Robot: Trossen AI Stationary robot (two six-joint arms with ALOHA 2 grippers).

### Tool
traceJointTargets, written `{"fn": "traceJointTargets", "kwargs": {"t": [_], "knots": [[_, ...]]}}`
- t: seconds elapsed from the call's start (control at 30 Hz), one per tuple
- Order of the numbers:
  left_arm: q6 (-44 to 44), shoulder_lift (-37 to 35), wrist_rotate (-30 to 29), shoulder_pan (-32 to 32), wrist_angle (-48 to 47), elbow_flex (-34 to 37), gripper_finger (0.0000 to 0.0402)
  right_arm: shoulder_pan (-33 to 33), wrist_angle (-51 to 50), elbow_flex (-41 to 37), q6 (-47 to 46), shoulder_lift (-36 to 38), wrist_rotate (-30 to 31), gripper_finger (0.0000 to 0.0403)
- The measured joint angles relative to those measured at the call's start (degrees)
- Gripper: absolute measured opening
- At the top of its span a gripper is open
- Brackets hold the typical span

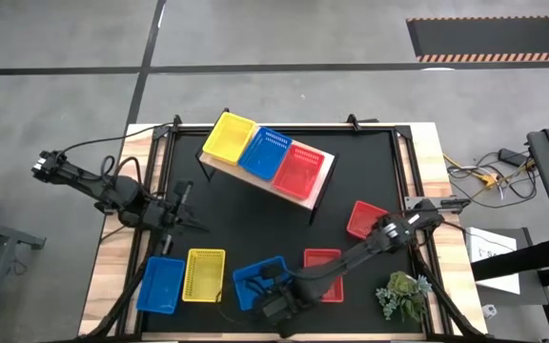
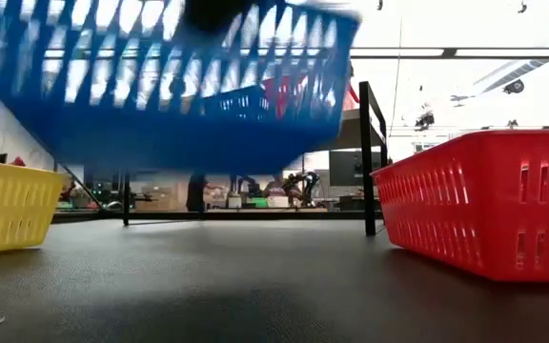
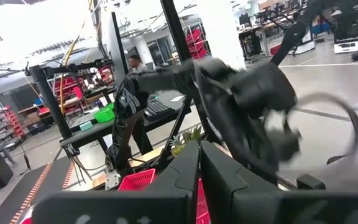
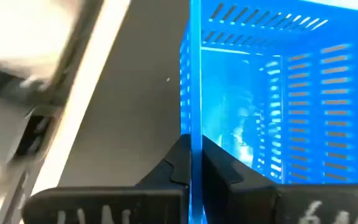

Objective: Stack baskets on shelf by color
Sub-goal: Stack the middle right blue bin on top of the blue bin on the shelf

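The right gripper (image 4: 194,163) is pinched on the rim wall of a blue basket (image 1: 258,279) at the near edge of the worktop (image 1: 255,224). The thin blue wall runs between its two dark fingers in the right wrist view. From above, the arm covers part of that basket. In the low view the basket (image 2: 160,76) hangs tilted above the worktop, its upper part cut off and blurred.

The left gripper (image 1: 191,211) hovers over the left side of the worktop with its fingers pressed together and nothing between them.

On the shelf (image 1: 320,186) sit a yellow basket (image 1: 229,137), a second blue basket (image 1: 267,153) and a red basket (image 1: 300,170) in a row. Whether more baskets are nested beneath them cannot be told.

On the worktop lie a third blue basket (image 1: 161,285) just beside a second yellow basket (image 1: 204,274), and two red baskets (image 1: 365,219) (image 1: 320,257), the nearer one partly hidden by the right arm.
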State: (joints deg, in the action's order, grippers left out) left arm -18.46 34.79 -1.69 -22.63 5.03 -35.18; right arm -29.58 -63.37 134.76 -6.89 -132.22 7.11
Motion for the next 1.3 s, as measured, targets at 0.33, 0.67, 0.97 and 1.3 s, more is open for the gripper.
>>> {"fn": "traceJointTargets", "kwargs": {"t": [0.33, 0.67, 0.97, 1.3], "knots": [[-0.1, -1.7, -0.2, 0.0, 1.1, 1.0, 0.0000, -0.1, -9.8, 0.0, 30.6, 14.1, 1.9, 0.0008], [-0.4, -1.9, -0.2, 0.0, 5.3, 1.8, 0.0000, 8.8, -13.2, 0.0, 54.2, 25.7, -1.6, 0.0008], [-4.5, -2.0, -0.2, 0.0, 9.6, 1.9, 0.0000, 24.6, -15.5, -0.1, 74.4, 29.2, -18.4, 0.0008], [-5.0, -2.1, -0.7, 0.0, 10.7, 1.8, 0.0000, 40.9, -14.1, -0.1, 87.1, 27.6, -25.9, 0.0008]]}}
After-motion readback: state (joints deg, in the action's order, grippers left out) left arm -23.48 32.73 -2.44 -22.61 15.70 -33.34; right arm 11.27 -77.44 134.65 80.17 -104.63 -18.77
